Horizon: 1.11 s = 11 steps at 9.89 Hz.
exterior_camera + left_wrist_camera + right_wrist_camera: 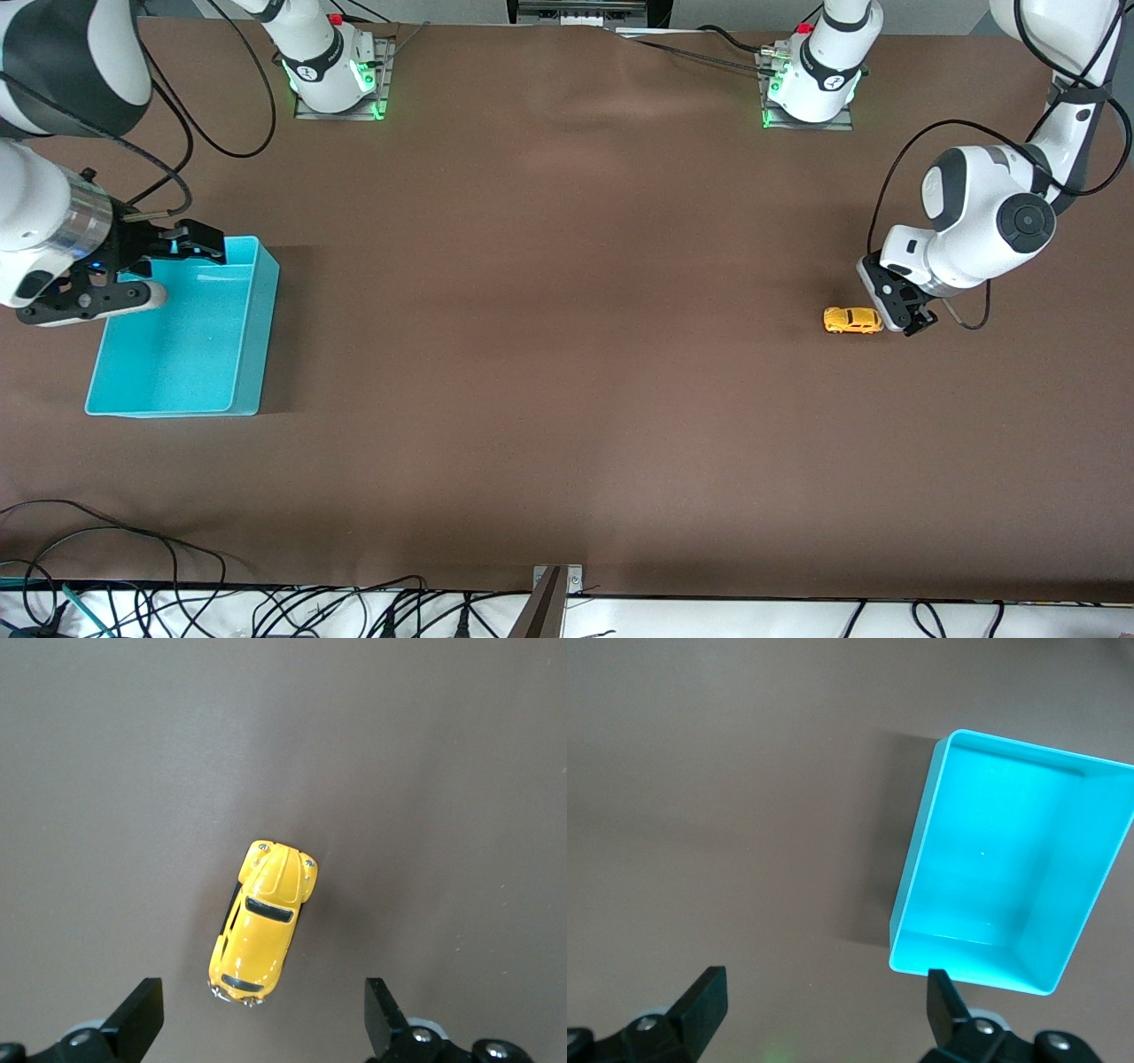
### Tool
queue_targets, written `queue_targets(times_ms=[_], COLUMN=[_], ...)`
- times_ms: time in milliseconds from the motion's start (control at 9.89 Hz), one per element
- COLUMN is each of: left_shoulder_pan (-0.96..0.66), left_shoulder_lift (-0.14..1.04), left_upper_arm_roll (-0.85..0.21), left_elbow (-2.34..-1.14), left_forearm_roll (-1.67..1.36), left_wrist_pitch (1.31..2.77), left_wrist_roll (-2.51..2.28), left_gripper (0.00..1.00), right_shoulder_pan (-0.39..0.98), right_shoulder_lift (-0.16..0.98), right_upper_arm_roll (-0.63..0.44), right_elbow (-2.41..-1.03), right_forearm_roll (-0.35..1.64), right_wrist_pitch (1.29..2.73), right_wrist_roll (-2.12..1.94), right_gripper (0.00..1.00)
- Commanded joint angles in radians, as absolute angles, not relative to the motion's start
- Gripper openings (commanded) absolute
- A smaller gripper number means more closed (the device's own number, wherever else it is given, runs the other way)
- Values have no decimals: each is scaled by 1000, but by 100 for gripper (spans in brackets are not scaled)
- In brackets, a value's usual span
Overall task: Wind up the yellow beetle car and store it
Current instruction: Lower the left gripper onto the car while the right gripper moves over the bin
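Observation:
The yellow beetle car point(852, 320) stands on its wheels on the brown table, toward the left arm's end. My left gripper point(897, 306) hangs low right beside it, open. In the left wrist view the yellow beetle car point(263, 921) lies just ahead of the left gripper point(262, 1017), with only its tail end level with the fingertips and nothing gripped. The turquoise bin point(264, 312) sits toward the right arm's end. My right gripper point(182, 273) hovers over the bin's edge, open and empty. The right wrist view shows the turquoise bin point(914, 870) with nothing inside, beside the right gripper point(824, 994).
Both arm bases point(337, 71) point(811, 80) stand along the table's farthest edge from the front camera. Loose cables point(133, 567) and a metal bracket point(554, 594) line the edge nearest that camera. Bare brown tabletop stretches between bin and car.

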State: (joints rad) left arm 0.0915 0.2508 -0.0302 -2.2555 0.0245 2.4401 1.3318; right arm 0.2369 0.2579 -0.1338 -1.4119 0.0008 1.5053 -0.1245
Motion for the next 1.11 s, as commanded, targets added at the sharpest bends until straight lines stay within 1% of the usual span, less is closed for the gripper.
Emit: queue_targets(times_ms=[0, 303, 607, 708, 910, 1011], left_shoulder_pan=[97, 97, 97, 97, 97, 97], left_shoulder_lift=[303, 354, 376, 376, 380, 380], left_upper_arm_roll=[-32, -32, -32, -32, -32, -31], left_elbow=[-2256, -2256, -2253, -2253, -2253, -2253], left_forearm_roll=[15, 15, 14, 9, 8, 11], left_wrist_pitch=[2503, 2572, 2580, 2580, 2582, 2582], left_wrist_roll=[1513, 1633, 1635, 1634, 1634, 1634], left_gripper=[100, 100, 100, 95, 54, 37], right_shoulder_pan=[259, 259, 273, 273, 272, 272], right_shoulder_lift=[261, 265, 265, 265, 268, 273], right_upper_arm_roll=[-137, -137, -138, -138, -138, -138], right_elbow=[-1417, -1417, -1417, -1417, -1419, -1417], right_forearm_roll=[-31, -34, -32, -34, -29, -26], right_wrist_pitch=[1529, 1531, 1532, 1532, 1532, 1532], right_wrist_roll=[-132, -137, -127, -127, -127, -127], right_gripper=[100, 100, 100, 100, 100, 100])
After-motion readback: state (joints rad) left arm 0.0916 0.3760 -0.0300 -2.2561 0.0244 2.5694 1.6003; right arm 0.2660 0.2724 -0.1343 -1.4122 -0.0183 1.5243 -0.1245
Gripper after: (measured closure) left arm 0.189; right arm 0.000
